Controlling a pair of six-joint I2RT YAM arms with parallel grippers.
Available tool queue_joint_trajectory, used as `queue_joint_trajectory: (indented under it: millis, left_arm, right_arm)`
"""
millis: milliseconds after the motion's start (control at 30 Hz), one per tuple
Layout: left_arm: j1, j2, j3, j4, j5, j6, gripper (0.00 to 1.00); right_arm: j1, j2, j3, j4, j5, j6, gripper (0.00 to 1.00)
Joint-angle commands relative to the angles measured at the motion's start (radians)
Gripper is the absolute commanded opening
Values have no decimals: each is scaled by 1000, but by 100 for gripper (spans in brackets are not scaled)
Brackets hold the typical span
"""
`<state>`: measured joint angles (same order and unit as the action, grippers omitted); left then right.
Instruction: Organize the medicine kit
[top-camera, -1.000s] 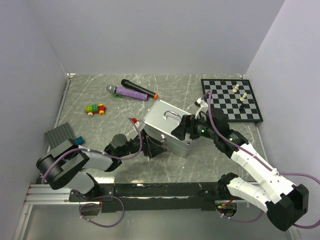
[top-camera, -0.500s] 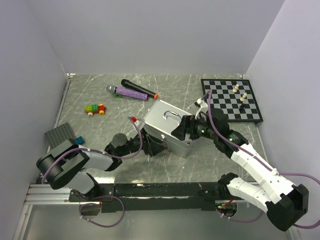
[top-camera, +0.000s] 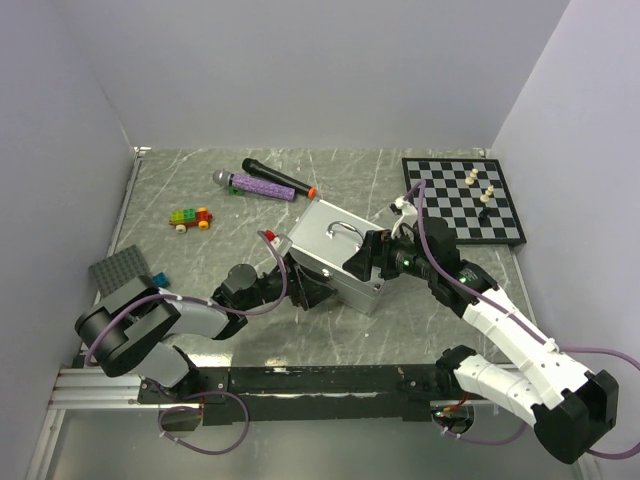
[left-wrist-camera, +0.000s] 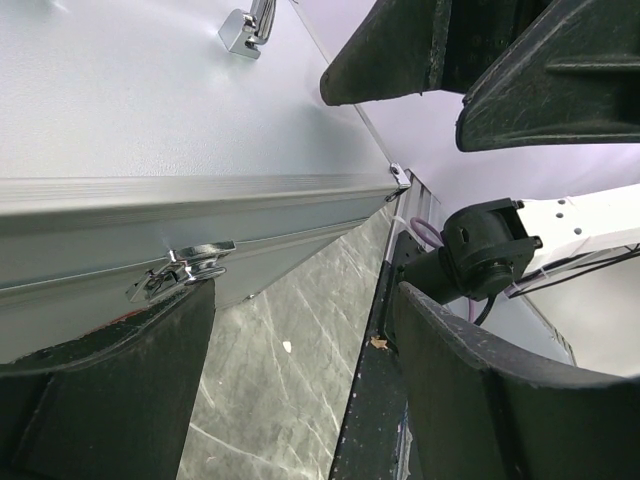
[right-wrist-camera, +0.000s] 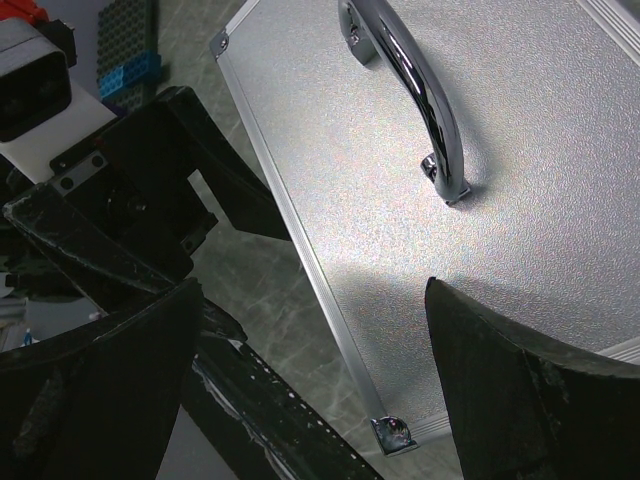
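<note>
The medicine kit's silver-grey case (top-camera: 332, 256) stands shut on the table, its chrome handle (top-camera: 345, 235) on top. My left gripper (top-camera: 300, 291) is open at the case's near front face. In the left wrist view one finger (left-wrist-camera: 100, 400) sits just under a front latch (left-wrist-camera: 185, 268), and the other finger (left-wrist-camera: 500, 400) is off the case over the table. My right gripper (top-camera: 366, 259) hovers open over the lid's near corner. In the right wrist view the lid (right-wrist-camera: 480, 210) and handle (right-wrist-camera: 410, 90) lie between and beyond its fingers (right-wrist-camera: 530, 390). Nothing is held.
A chessboard (top-camera: 465, 198) with a few pieces lies at the back right. A black microphone (top-camera: 275, 177) and a purple one (top-camera: 255, 186) lie behind the case. A toy car (top-camera: 190, 217), a dark grey studded plate (top-camera: 118, 270) and a blue brick (top-camera: 158, 279) sit at the left.
The left arm has edged slightly to the right toward the case. The right arm and the case look unmoved.
</note>
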<state>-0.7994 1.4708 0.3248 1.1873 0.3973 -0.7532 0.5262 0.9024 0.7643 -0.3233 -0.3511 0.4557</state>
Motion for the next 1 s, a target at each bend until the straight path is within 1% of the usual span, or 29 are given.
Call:
queue_joint_trajectory:
  millis: [0, 233, 700, 967]
  left_arm:
    - [-3, -13, 31, 43, -26, 15, 77]
    - [-3, -15, 37, 43, -48, 25, 76]
    - [-3, -43, 48, 37, -43, 28, 76]
    - [-1, -18, 54, 31, -44, 28, 76]
  right_arm:
    - [8, -22, -13, 20, 9, 9, 98]
    - [8, -22, -14, 21, 4, 9, 98]
    - [8, -17, -25, 29, 0, 12, 98]
    - [6, -22, -25, 29, 4, 11, 98]
